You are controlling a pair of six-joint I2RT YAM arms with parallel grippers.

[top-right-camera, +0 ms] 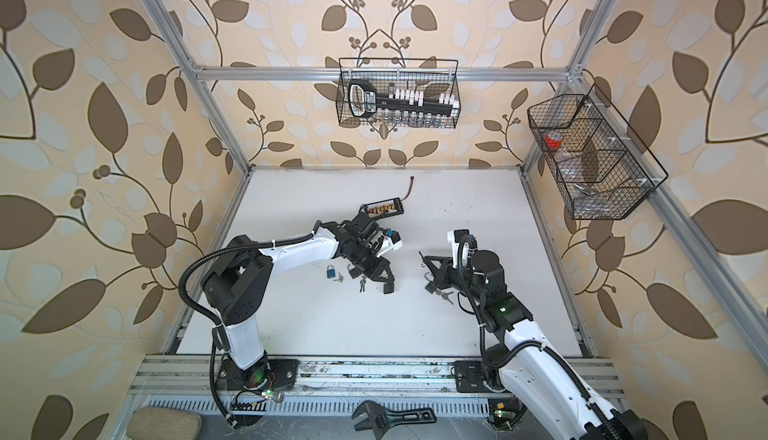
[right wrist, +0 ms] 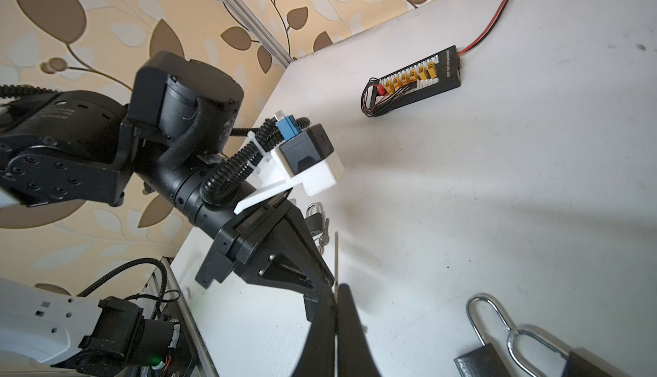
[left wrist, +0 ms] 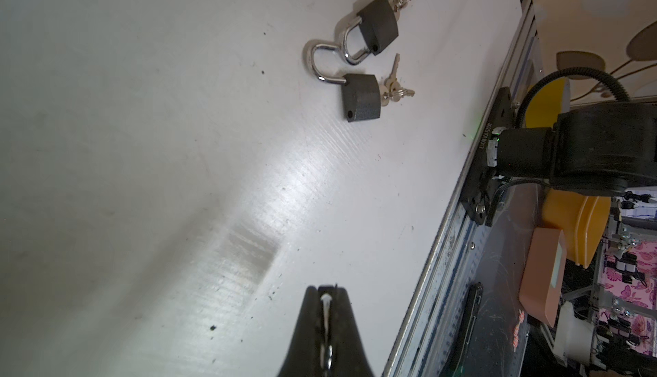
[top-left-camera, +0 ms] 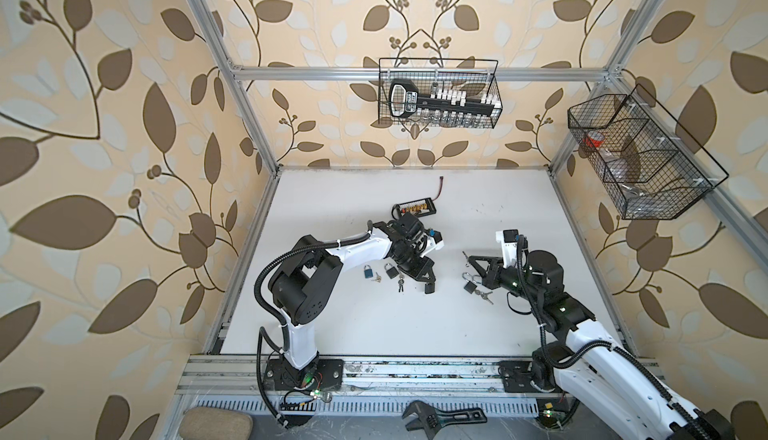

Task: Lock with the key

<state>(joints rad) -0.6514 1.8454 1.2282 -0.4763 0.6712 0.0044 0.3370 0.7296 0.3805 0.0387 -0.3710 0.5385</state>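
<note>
White tabletop (top-left-camera: 374, 326) inspected: both the left gripper (left wrist: 326, 293) and right gripper (top-left-camera: 467, 256) are pinched closed, each apparently holding something, while two open-shackled black padlocks (top-left-camera: 471, 286), keys (top-left-camera: 484, 294) seemingly seated in their cylinders ready for turning, lie at six o'clock of the right gripper's tip.

The white surface (left wrist: 142, 144) looks smooth with a dull sheen, finely scratched and speckled. The dark padlock (left wrist: 362, 97) and the second dark padlock (left wrist: 378, 24) beside it have matt, grainy bodies and polished metal shackles (left wrist: 320, 58). The keys (left wrist: 396, 91) at the dark padlock are shiny pale metal.
</note>
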